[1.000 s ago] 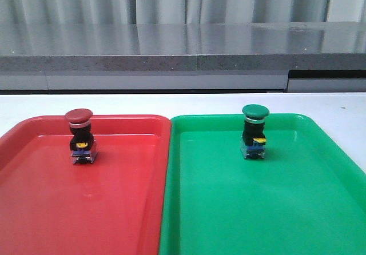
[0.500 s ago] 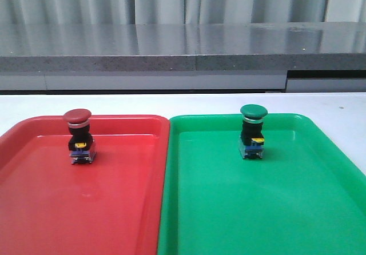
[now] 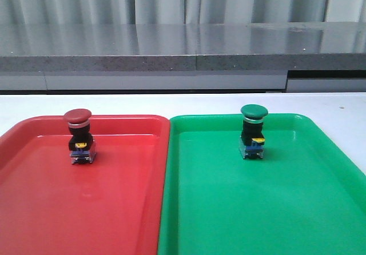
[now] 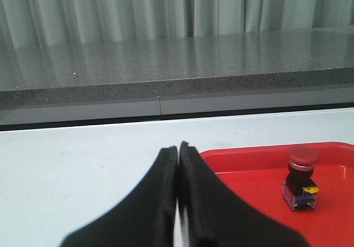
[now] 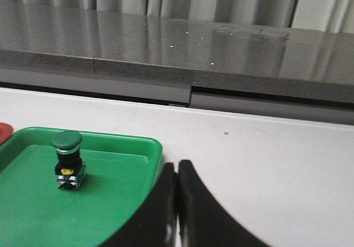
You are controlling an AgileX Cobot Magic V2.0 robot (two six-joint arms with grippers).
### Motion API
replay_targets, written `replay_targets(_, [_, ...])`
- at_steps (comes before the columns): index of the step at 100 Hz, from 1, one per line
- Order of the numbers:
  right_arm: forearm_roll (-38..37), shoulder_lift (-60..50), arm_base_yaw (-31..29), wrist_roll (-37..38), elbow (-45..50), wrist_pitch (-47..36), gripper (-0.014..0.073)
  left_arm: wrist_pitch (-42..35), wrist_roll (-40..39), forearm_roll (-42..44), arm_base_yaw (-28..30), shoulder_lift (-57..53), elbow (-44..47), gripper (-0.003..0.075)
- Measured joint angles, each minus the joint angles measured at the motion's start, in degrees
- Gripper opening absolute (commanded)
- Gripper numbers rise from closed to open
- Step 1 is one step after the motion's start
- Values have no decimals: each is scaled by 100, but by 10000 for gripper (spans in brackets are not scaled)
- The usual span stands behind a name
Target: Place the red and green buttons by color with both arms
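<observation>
The red button (image 3: 79, 135) stands upright in the red tray (image 3: 86, 209), near its far left; it also shows in the left wrist view (image 4: 301, 178). The green button (image 3: 253, 131) stands upright in the green tray (image 3: 257, 209) toward its far side; it also shows in the right wrist view (image 5: 68, 159). My left gripper (image 4: 178, 147) is shut and empty, off the red tray's (image 4: 249, 164) left corner, away from the red button. My right gripper (image 5: 176, 165) is shut and empty, beside the green tray's (image 5: 133, 147) right rim. Neither gripper shows in the front view.
The two trays lie side by side on a white table (image 3: 183, 103). A grey stone-like ledge (image 3: 183, 49) runs along the back, with grey curtains behind it.
The front view has shifted very slightly; both buttons stand where they were. Nothing else has visibly changed.
</observation>
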Motion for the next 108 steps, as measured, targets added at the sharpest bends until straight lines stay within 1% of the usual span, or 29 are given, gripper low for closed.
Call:
replay_targets(13, [144,-49,-269,0,275,-190,-67,-4,0,0,0,0,0,-19])
replay_targets(29, [179,-49,-282,0,552,-559,-67,-4,0,0,0,0,0,-19])
replay_targets(41, [179,-49,-282,0,592,-706,-67,-4,0,0,0,0,0,-19])
replay_targets(108, [179,-49,-282,-4,612,-720,-67,-4,0,0,0,0,0,-19])
